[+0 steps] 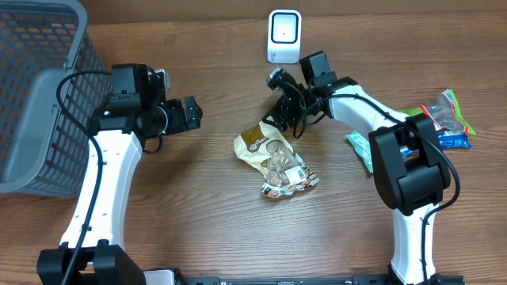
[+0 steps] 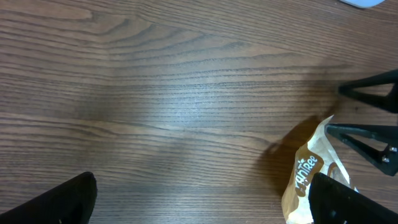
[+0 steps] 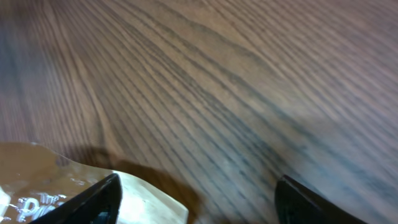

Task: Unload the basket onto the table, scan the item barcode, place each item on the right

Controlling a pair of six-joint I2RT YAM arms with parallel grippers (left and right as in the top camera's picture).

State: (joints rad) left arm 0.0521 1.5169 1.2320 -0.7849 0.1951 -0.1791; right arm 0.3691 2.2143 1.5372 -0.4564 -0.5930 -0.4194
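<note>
Snack bag [image 1: 273, 162], just beside right pincer [image 1: 287, 120]

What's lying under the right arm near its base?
A teal packet, a blue packet and a clear bag with red and green trim stick out beside it. The right arm covers their middles, so anything else beneath is hidden.

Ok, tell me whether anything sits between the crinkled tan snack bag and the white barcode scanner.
No loose object does. The crinkled tan snack bag and the white barcode scanner have only wooden table between them. The right gripper, jaws open, hangs over that stretch by the bag's upper edge.
</note>
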